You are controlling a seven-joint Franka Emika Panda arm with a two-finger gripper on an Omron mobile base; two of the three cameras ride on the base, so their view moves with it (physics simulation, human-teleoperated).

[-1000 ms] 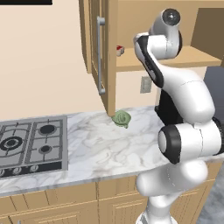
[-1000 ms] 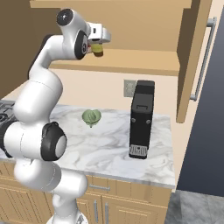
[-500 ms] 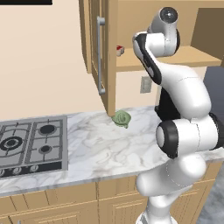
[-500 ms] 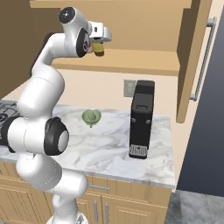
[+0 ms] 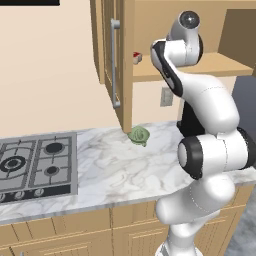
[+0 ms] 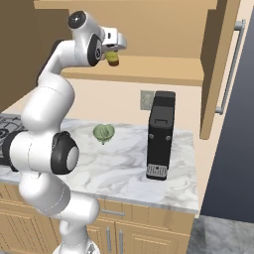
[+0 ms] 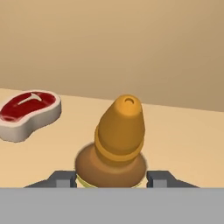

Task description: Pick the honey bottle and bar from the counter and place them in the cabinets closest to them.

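On the left, a stove [image 5: 37, 162] sits in the marble surface [image 5: 115, 170], with a green lump [image 6: 103, 132] farther right near a black appliance [image 6: 160, 135]. Above, in the open cabinet [image 6: 149, 74], a red-and-white steak [image 7: 28, 113] lies on the shelf. Beside it, the gripper [image 7: 111, 178] is closed around the honey bottle [image 7: 114, 140], over the shelf.

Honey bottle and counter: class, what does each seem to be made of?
Honey bottle: probably smooth amber plastic; matte, rounded and two-toned.
Counter: marble or marble-look stone, judging by grey veins on a polished white top.
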